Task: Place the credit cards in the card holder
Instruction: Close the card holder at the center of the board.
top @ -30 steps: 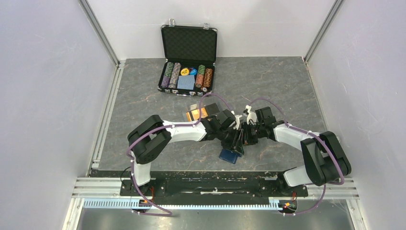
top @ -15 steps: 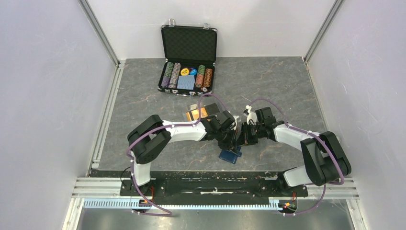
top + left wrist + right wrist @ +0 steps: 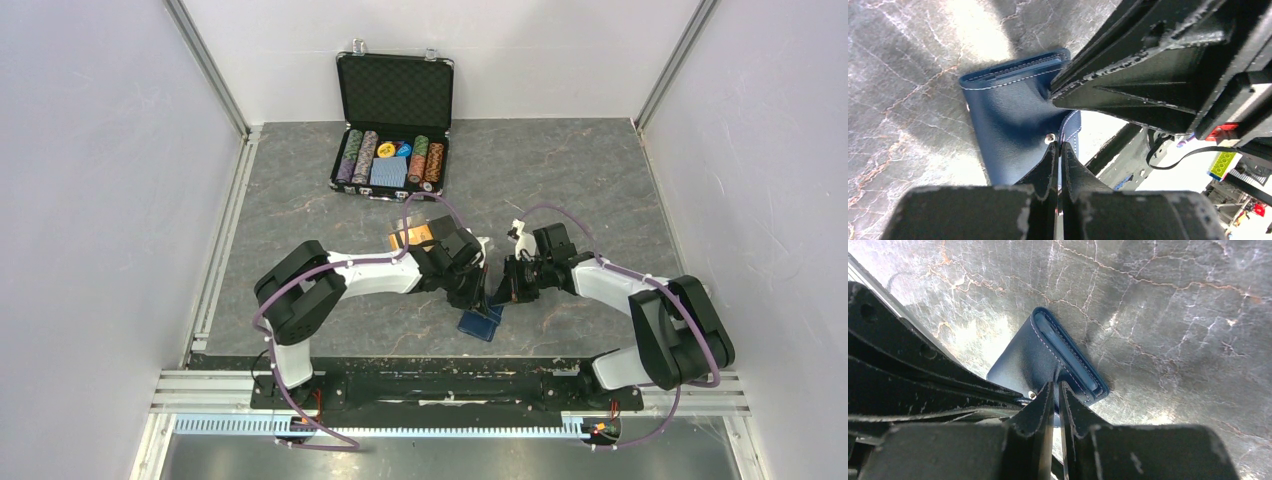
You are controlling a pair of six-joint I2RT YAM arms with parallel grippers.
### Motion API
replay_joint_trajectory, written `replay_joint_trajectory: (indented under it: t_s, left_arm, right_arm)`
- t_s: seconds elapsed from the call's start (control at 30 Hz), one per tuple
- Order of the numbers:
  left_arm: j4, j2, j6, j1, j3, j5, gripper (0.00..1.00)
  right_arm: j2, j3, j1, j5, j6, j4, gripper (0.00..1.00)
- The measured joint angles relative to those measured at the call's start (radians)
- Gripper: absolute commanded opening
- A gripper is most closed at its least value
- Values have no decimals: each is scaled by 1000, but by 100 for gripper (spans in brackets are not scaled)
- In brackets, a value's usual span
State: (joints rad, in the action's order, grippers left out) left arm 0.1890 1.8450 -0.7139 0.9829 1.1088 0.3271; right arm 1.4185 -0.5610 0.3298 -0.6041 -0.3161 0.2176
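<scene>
L gripper point(image 3: 1060, 149) is pinching fully shut on the snap tab point(image 3: 1071, 129) of the navy card holder point(image 3: 1008, 105), w/ the stitched strip running up between its fingers; R gripper point(image 3: 1056, 388) is facing it from the opposite side, jaws narrowed to a slit and clamping the holder's stitched edge, tips just beside the L fingers; the holder is sitting directly under both claws, folded, w/ lighter blue pocket edges showing along one side; can't tell whether it's resting on the marbled grey table point(image 3: 600, 180) or hanging just off it; gold-orange credit cards point(image 3: 410, 239) are lying on the table beyond the L gripper, to its far-left, near but apart, partly hidden behind the L arm; an open poker chip case point(image 3: 395, 90) is standing well beyond both grippers.
</scene>
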Motion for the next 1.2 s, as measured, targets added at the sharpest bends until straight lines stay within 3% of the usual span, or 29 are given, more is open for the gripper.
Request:
replay_joint_trajectory:
  t_s: [0.7, 1.2]
  left_arm:
    - [24, 22, 0, -17, -5, 0, 2]
    - [59, 51, 0, -24, 32, 41, 2]
  right_arm:
    - [-85, 9, 10, 36, 31, 58, 24]
    - [-92, 20, 66, 43, 8, 57, 17]
